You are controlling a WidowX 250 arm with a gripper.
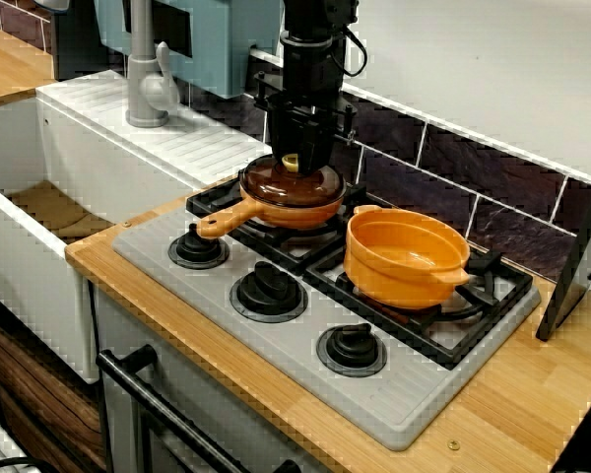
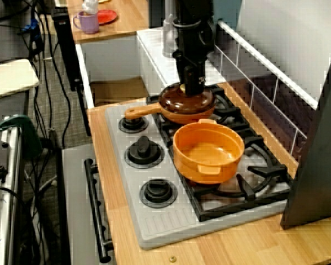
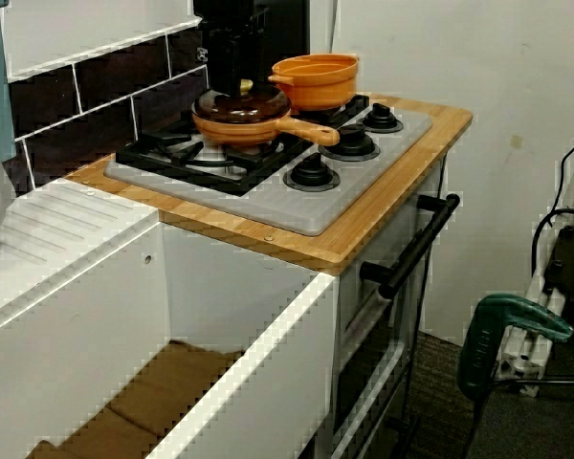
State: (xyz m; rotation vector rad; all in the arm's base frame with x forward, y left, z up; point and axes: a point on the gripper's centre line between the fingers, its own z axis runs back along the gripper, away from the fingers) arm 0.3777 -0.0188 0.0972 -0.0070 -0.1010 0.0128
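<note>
A brown lid sits on an orange long-handled pan on the back left burner of the toy stove. My black gripper comes straight down onto the lid's pale knob, its fingers close around it. How tightly they hold it is hidden. From the side, the gripper stands on the lid; the view from the sink end shows the gripper above the lid too. An empty orange pot stands on the burner to the right, close beside the pan.
Three black knobs line the stove's front. A grey faucet and a white sink lie to the left. Dark tiles back the stove, a black panel leans at the right, and a purple mug stands on a far counter.
</note>
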